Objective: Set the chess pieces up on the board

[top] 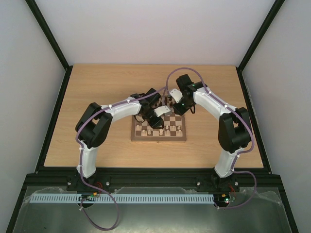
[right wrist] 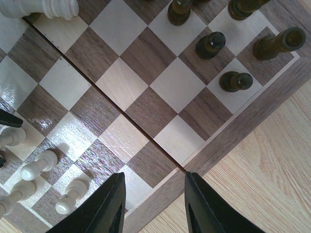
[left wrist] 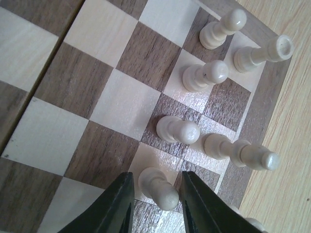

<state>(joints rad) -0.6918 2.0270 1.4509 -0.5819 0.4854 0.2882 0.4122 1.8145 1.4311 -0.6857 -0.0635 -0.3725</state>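
Board (top: 158, 139): one, flat on the table (top: 97, 92), about midway across. In the top view both wrists cover its far half, and the figures on it are too small to count. Left gripper (left wrist: 156, 194): over the cream side, jaws narrowly parted either side of one standing cream pawn (left wrist: 158, 187) on a pale square. A sliver of board shows between the pawn and one finger; contact with the other finger cannot be made out. Cream pieces (left wrist: 177, 130), left wrist view: six whole, namely four pawns counting the flanked one, one hollow-topped piece (left wrist: 262, 52) and one taller piece (left wrist: 240, 151). A seventh is cut off at the lower right edge. Right gripper (right wrist: 153, 204): released, jaws wide with nothing between them, above the board's border. Dark pieces (right wrist: 210, 44), right wrist view: three whole, and more cropped at the top edge. Same view: four cream pieces at lower left, and one larger cream piece (right wrist: 43, 7) cut off at top left, type unclear.
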